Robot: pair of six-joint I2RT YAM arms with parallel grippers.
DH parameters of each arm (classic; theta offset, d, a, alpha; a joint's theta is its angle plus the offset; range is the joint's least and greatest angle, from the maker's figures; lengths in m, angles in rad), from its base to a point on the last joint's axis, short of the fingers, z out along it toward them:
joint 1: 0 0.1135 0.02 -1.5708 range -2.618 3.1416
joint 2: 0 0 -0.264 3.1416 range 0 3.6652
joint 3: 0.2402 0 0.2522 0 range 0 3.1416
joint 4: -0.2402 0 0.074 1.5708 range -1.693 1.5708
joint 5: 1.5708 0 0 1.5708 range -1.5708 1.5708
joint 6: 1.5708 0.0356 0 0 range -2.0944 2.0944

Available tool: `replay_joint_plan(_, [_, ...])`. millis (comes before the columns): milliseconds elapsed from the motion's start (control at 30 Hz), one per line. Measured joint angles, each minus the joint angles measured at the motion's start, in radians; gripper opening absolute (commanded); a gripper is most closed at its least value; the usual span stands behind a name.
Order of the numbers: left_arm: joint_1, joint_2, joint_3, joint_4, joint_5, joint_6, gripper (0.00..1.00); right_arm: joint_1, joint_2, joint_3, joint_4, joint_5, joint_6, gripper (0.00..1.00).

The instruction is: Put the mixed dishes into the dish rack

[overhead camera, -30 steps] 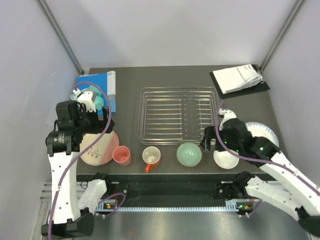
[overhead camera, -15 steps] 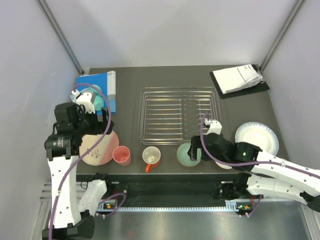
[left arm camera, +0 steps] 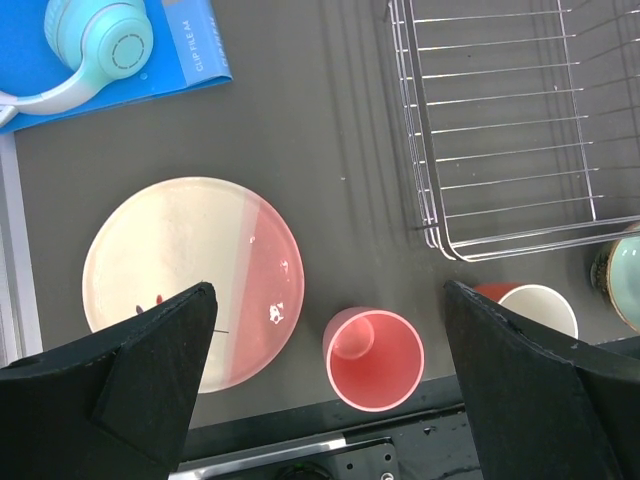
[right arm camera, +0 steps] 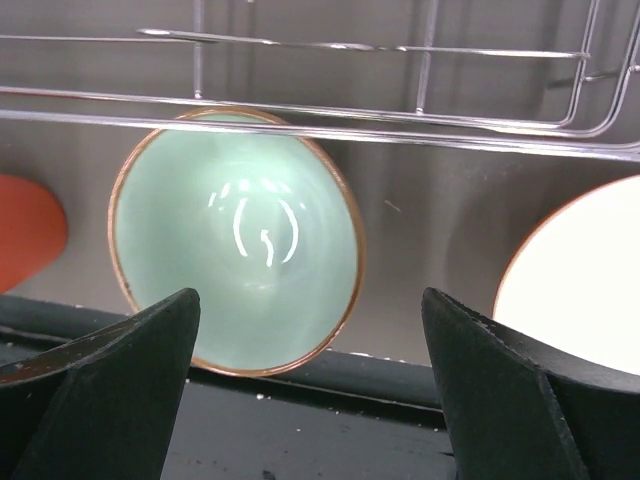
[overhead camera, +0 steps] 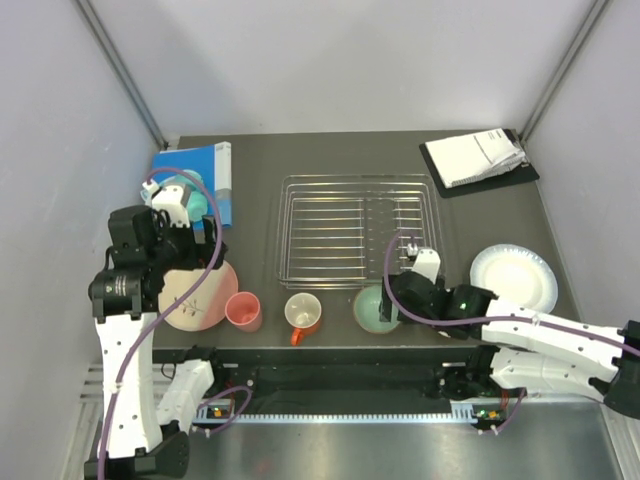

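While the right jaws hang spread wide over it, gripping nothing, the mint-green bowl [right arm camera: 235, 240], glossy with a thin copper rim, sits upright on the table [overhead camera: 250, 160] just beside the near edge of the dish rack [overhead camera: 355, 230]; the left jaws gape empty.

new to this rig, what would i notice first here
A silver wire dish rack sits in the middle with nothing in it. Along the near edge runs a row: cream-and-pink plate, pink cup, orange mug, mint-green bowl. The right gripper hangs over that bowl, jaws wide.
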Motion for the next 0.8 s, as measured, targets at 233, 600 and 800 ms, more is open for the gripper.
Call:
replay_joint_plan(233, [0.000,0.000,0.013,-0.004,-0.011,0.005,0.99,-0.071,0.019,-0.052,0.037,-0.018,0.033,0.91])
replay_joint_plan(600, [0.001,0.000,0.045,-0.029,-0.023,0.025,0.99,-0.121,0.158,-0.083,0.127,-0.105,0.012,0.79])
replay_joint_plan(800, [0.001,-0.001,0.051,-0.032,-0.026,0.030,0.99,-0.128,0.193,-0.083,0.164,-0.135,-0.008,0.49])
